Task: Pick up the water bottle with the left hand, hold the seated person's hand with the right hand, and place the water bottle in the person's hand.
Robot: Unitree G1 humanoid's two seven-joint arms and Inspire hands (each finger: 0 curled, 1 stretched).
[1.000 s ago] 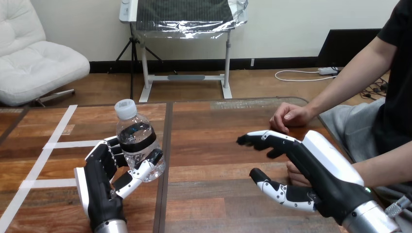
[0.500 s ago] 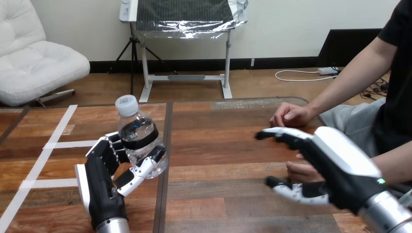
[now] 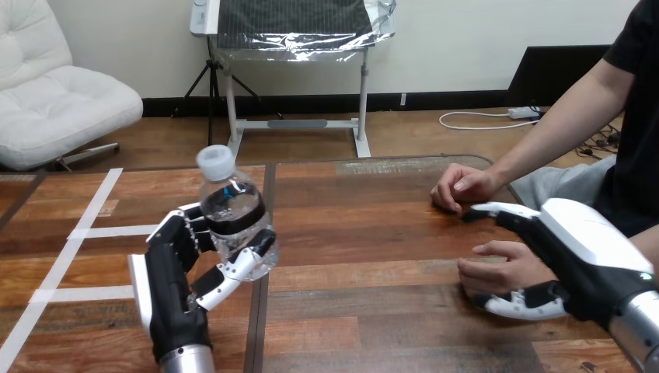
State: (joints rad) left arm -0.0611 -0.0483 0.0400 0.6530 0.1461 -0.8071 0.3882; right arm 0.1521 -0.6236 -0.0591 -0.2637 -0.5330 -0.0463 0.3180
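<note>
Clasping the white-capped water bottle (image 3: 233,220), upright: the left hand (image 3: 169,289).

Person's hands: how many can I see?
2. The far hand rests on the table near its right edge; the near hand lies between thumb and fingers of the robot's right hand.

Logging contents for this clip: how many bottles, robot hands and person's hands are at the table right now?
water bottle: 1
robot hands: 2 (left hand, right hand)
person's hands: 2 (farther hand, nearer hand)
Total: 5
</note>
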